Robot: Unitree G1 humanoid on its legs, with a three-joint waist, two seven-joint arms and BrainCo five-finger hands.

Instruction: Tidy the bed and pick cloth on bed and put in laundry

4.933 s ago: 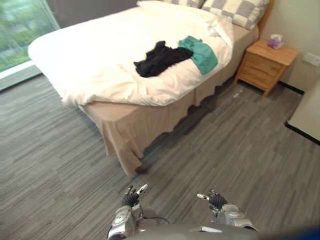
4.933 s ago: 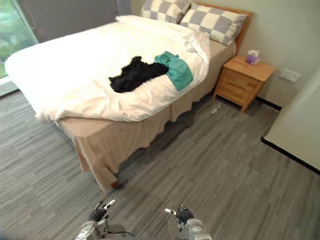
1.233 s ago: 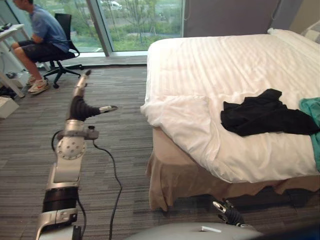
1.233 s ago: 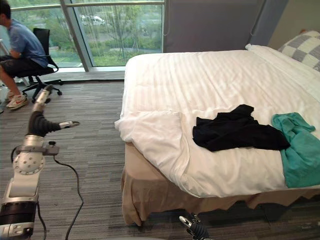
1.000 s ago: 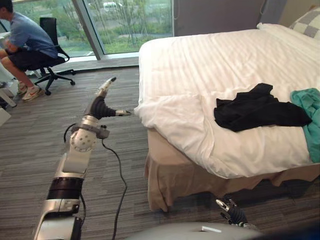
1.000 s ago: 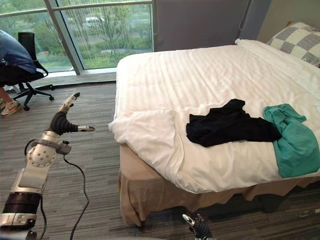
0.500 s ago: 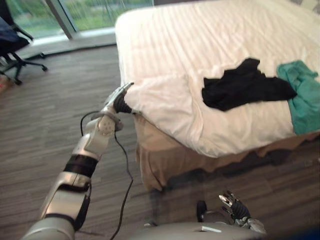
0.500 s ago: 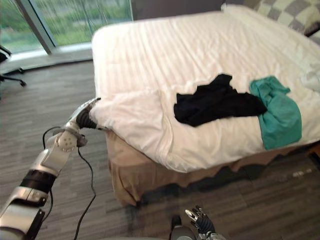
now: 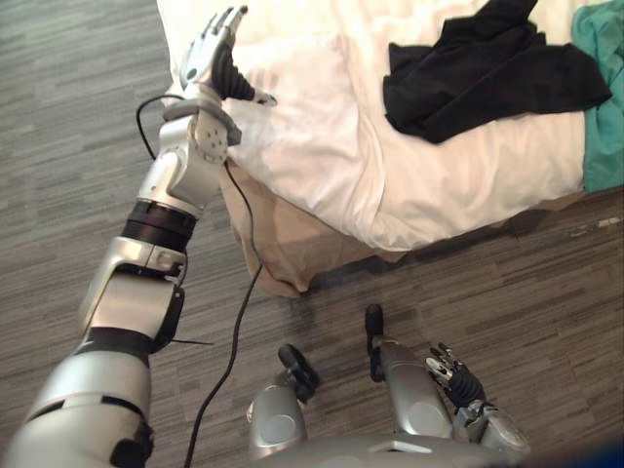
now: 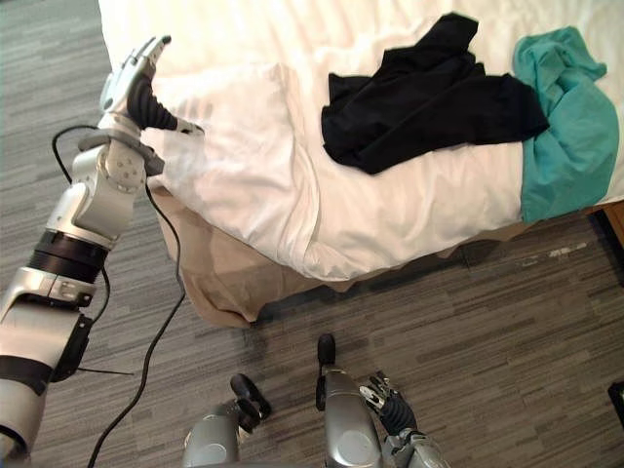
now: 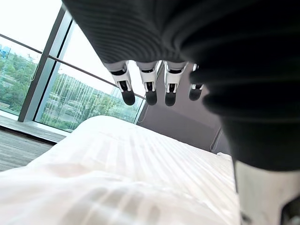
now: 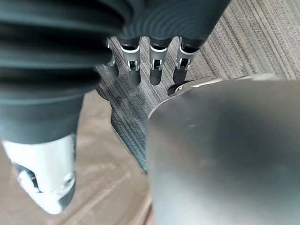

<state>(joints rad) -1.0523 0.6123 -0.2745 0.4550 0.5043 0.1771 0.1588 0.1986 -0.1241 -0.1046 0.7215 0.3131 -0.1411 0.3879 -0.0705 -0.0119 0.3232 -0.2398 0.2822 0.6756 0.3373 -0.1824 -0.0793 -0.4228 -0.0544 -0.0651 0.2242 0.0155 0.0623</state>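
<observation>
The left hand [image 9: 216,49] is seen raised at the near corner of the bed, above the white striped cotton duvet [image 9: 322,175]. Its fingers [image 11: 147,89] are held straight and close together, and the thumb is stretched out sideways towards the duvet. The hand is fully open and nothing is held in it. Whether the thumb tip touches the fabric cannot be told. A turned-back flap of the duvet [image 9: 297,107] lies just beside the thumb. A beige fabric bed skirt [image 9: 278,244] hangs below the wrist, down to the grey striped carpet floor [image 9: 546,283]. The crumpled black cloth garment [image 9: 487,68] is noted lying flat on the duvet, well apart from the left hand, on its thumb side. A crumpled teal cloth garment [image 9: 604,88] is found on the far side of the black one from that hand; their edges touch. Neither garment is in contact with either hand. In the left wrist view, a tall glass window with green trees behind it [image 11: 47,89] is recorded beyond the fingertips. The right hand [image 9: 453,375] is held low over the carpet, far from both garments. Its fingers [image 12: 157,70] are relaxed and slightly spread, and nothing is gripped.
</observation>
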